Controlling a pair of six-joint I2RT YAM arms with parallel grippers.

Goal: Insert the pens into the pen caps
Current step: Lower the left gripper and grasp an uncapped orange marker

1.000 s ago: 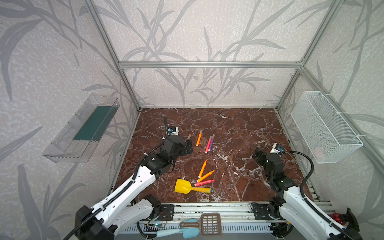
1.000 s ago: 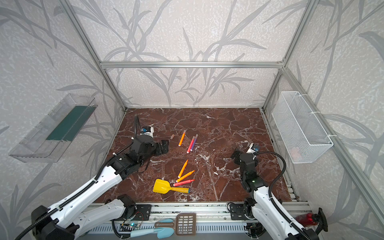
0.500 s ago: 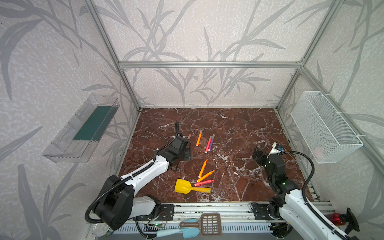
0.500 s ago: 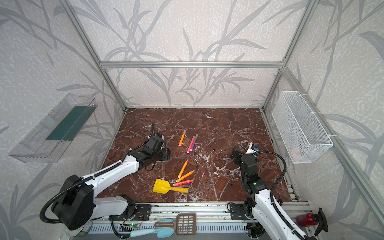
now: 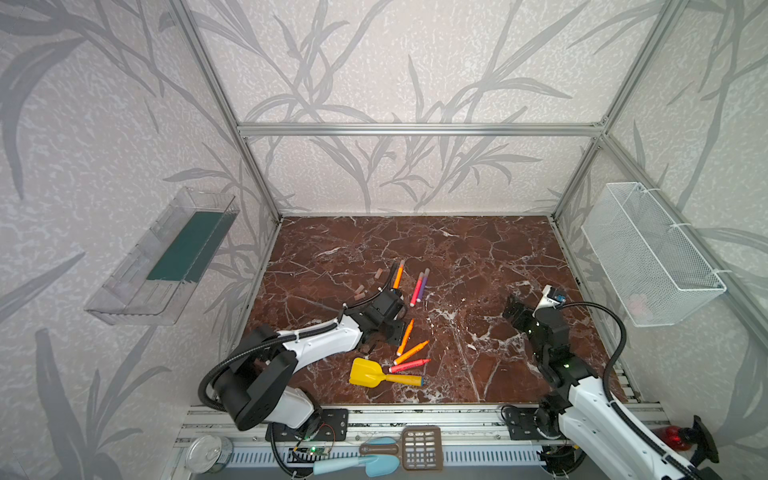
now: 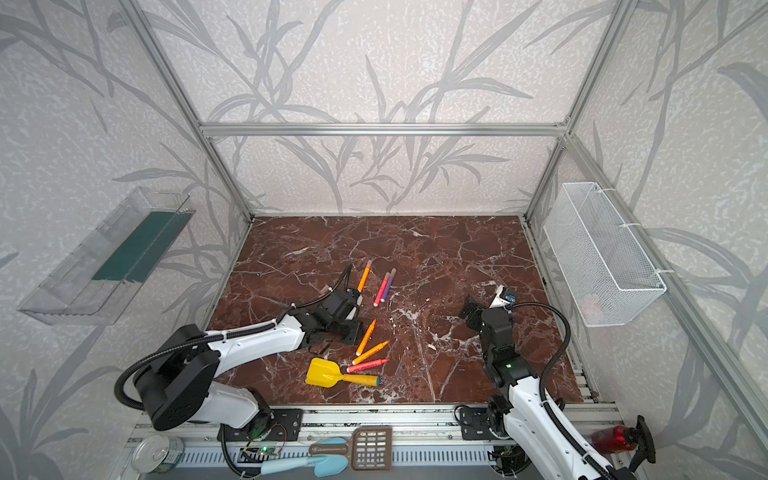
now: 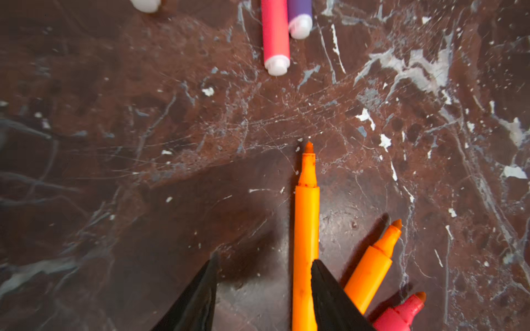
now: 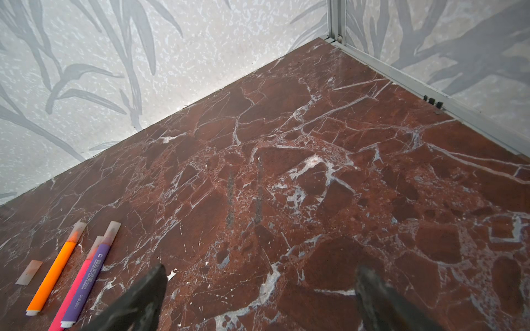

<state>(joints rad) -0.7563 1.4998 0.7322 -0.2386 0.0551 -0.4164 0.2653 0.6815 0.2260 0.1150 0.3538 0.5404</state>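
Marble tabletop (image 5: pixel 457 249), two robot arms reaching in from the near edge. On the left, the left gripper (image 7: pixel 262 265) sits low over the table, jaws roughly half apart and straddling an orange pen (image 7: pixel 306 229). It lies flat against one black finger (image 7: pixel 329 295), with a clear gap to the other finger, so it is not clamped. On the right, the right gripper (image 8: pixel 262 286) hangs with jaws spread wide, holding nothing, above the marble.

A clear tray (image 5: pixel 124 299) on the left wall holds a dark green pad (image 5: pixel 187 245). A white wire basket (image 5: pixel 648 249) hangs on the right wall; a pale shape at its near end is too faint to name.

Both top views show a yellow shovel (image 5: pixel 365 372) near the front edge, beside a second orange pen (image 5: pixel 411 352) and a red pen (image 5: pixel 409 365), both uncapped. A top view shows loose caps (image 5: pixel 360 296) on the far side of the left arm. The right wrist view shows that three farther pens, a capped orange pen (image 8: pixel 53 275), a pink pen (image 8: pixel 75 289) and a purple pen (image 8: pixel 93 272), wear caps, with one loose cap (image 8: pixel 29 272) beside them.
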